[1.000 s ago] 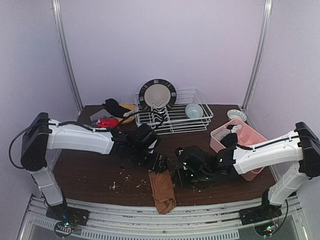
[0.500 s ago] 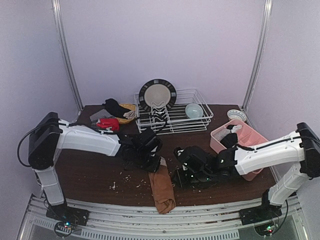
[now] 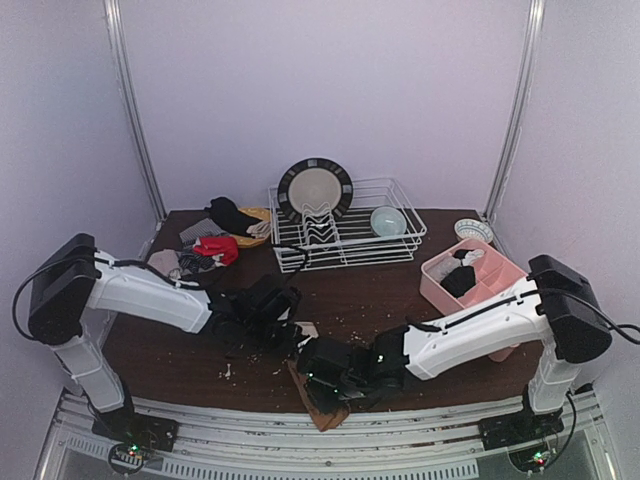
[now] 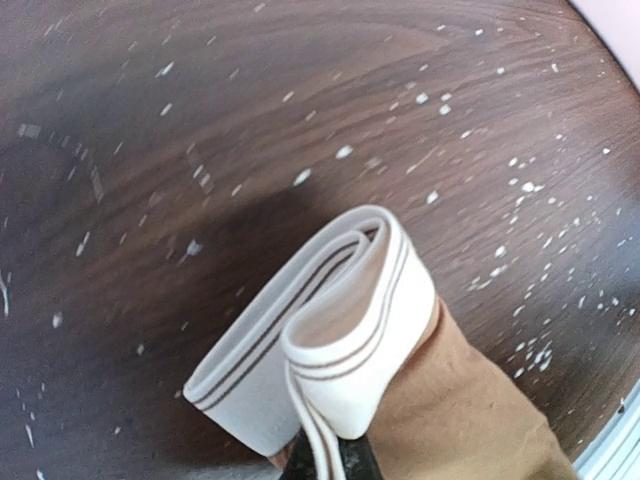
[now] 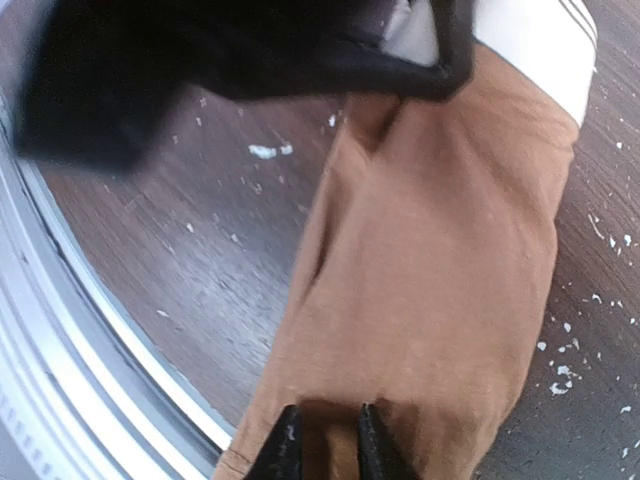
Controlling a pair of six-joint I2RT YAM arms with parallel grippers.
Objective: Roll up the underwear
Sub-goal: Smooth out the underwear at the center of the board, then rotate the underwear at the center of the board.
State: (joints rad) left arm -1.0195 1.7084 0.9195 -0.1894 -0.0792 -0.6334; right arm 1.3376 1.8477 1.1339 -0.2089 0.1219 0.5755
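One brown pair (image 3: 322, 410) of underwear is in work. It lies as a long strip at the middle of the near edge of the table (image 3: 420, 295), its far end pointing towards the table's centre. At that end the white waistband (image 4: 330, 330) (two thin dark stripes run along it) is turned back over the brown cloth in a loose loop, which I take for the first turn of the roll. The left gripper (image 4: 335, 462) is closed on the lower fold of the band, pinching it. The right gripper (image 5: 322, 440) sits on the strip's opposite end, close to the rail (image 5: 60, 330) at the near edge. Its fingertips are close together with brown cloth between them, but I cannot tell whether it pinches a fold or only presses down.

The cloth looks light, thin and limp, so it should bend wherever it is pushed and fall open if released. The elastic band is the firmest part and the sensible place to hold, as a core to wind around. The free end probably needs pinning, or the strip may slide on the smooth wood.

The other pairs (image 3: 212, 240), red, black and grey among them, are heaped at the far left corner, well apart. A pink tray (image 3: 500, 275) stands by the right edge and a wire rack (image 3: 400, 240) along the far edge.
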